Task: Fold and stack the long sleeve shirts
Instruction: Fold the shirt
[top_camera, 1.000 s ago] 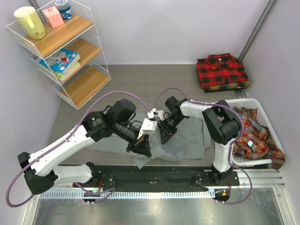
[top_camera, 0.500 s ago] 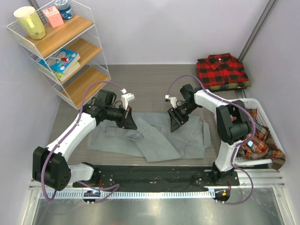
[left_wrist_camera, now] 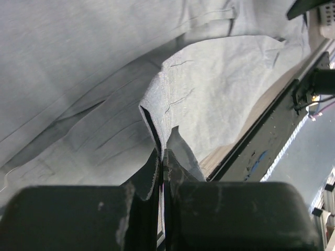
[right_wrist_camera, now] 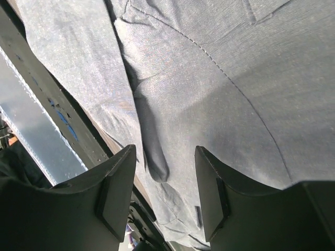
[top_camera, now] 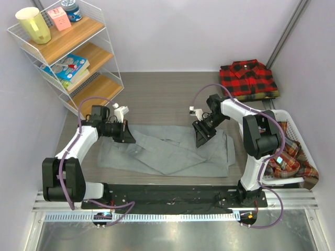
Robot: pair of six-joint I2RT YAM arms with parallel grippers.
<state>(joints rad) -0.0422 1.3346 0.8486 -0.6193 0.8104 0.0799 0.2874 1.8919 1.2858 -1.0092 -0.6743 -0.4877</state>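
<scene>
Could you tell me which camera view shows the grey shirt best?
Top external: the whole grey shirt shows, spread out. Left wrist shows only a pinched fold and the cloth around it; right wrist, cloth beneath its open fingers.

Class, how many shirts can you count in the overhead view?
At least 4: grey shirt spread on the table; red-and-black checked shirt folded at far right, on top of a folded olive-brown plaid one; plaid shirt in the basket, where more may lie hidden.

Left arm point(top_camera: 78, 144), reaching centre left of frame; left gripper point(top_camera: 125, 134) pinched tight on grey shirt point(top_camera: 172, 157). Right arm point(top_camera: 235, 110), bent centre right; right gripper point(top_camera: 202, 137), jaws parted
</scene>
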